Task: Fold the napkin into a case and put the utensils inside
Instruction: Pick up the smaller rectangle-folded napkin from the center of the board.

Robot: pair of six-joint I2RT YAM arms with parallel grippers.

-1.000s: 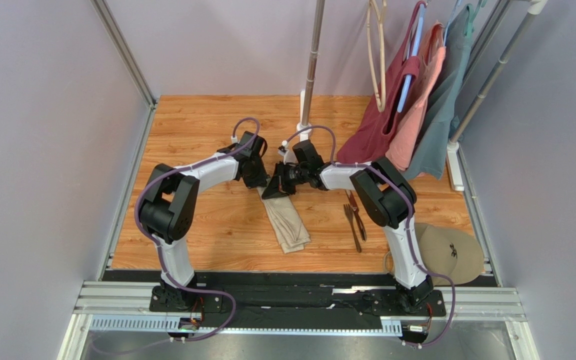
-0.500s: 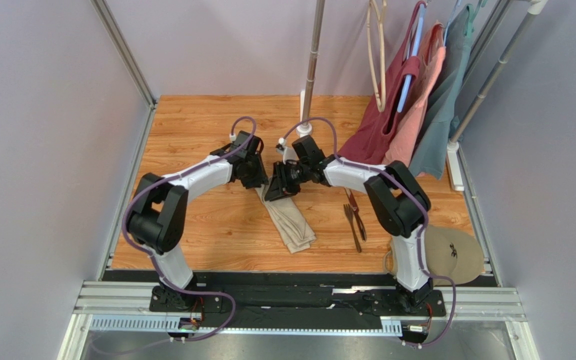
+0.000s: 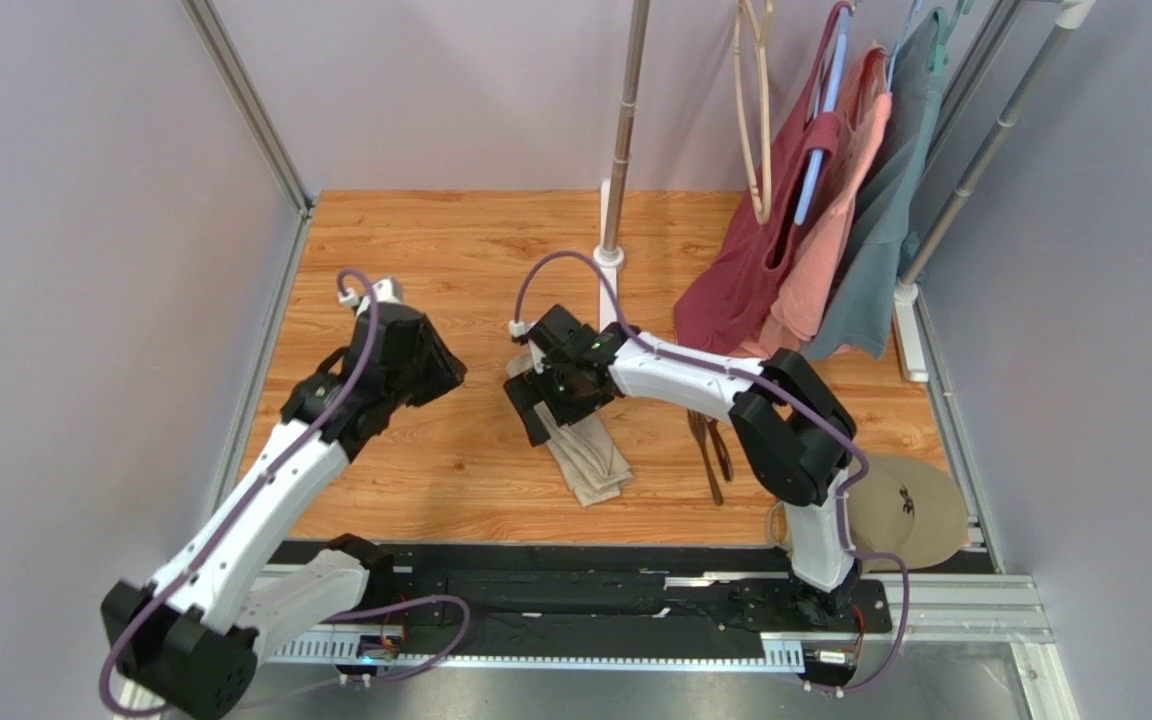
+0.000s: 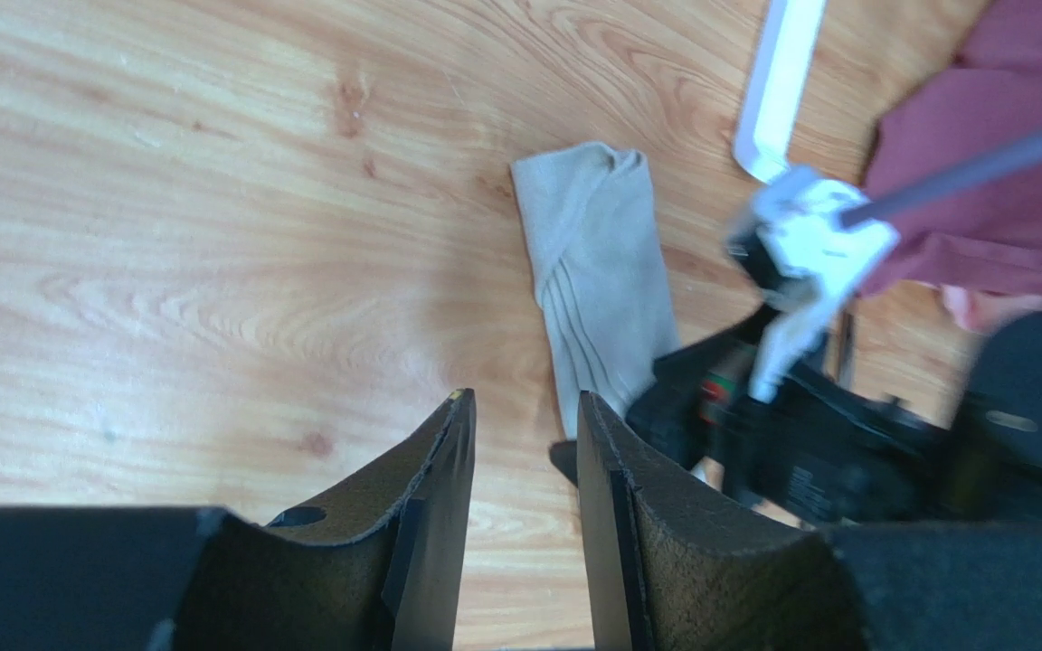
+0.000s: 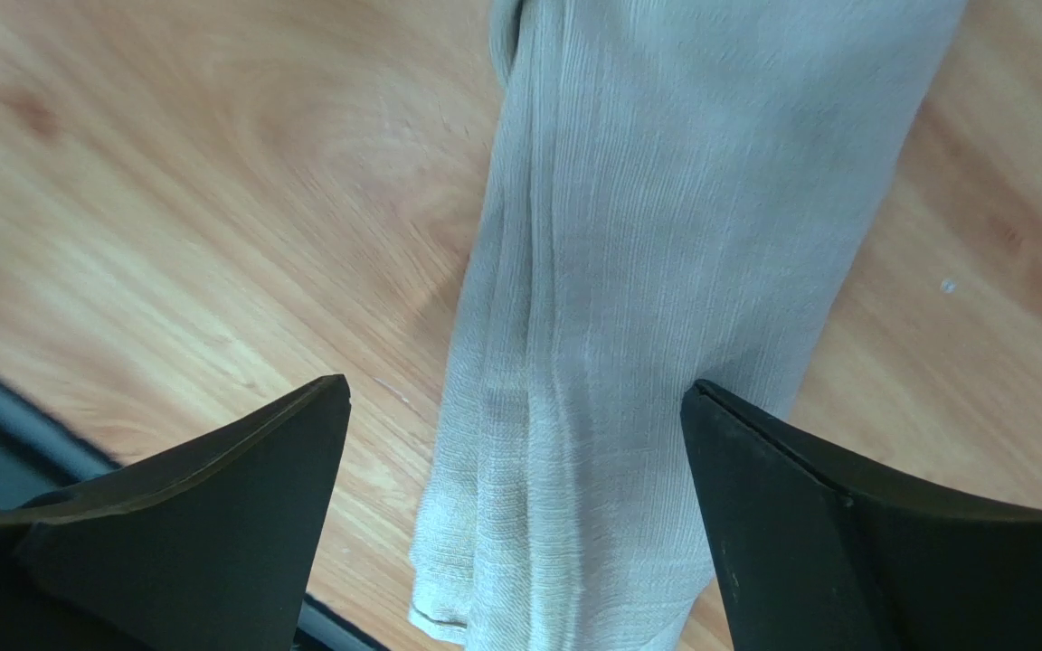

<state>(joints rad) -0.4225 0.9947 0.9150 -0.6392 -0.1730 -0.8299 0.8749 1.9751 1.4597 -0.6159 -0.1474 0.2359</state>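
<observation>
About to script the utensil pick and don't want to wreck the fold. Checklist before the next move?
1. Napkin folded narrow and lying flat: ok.
2. Right gripper free of cloth: ok, jaws wide above the napkin, nothing held.
3. Left gripper empty: ok, jaws apart, nothing between them, off to the left of the napkin.
4. Utensils clear to pick: not ok, they lie right of the napkin, but their far ends are hidden by the right arm.
5. Fold has an open mouth for loading: cannot tell.
</observation>
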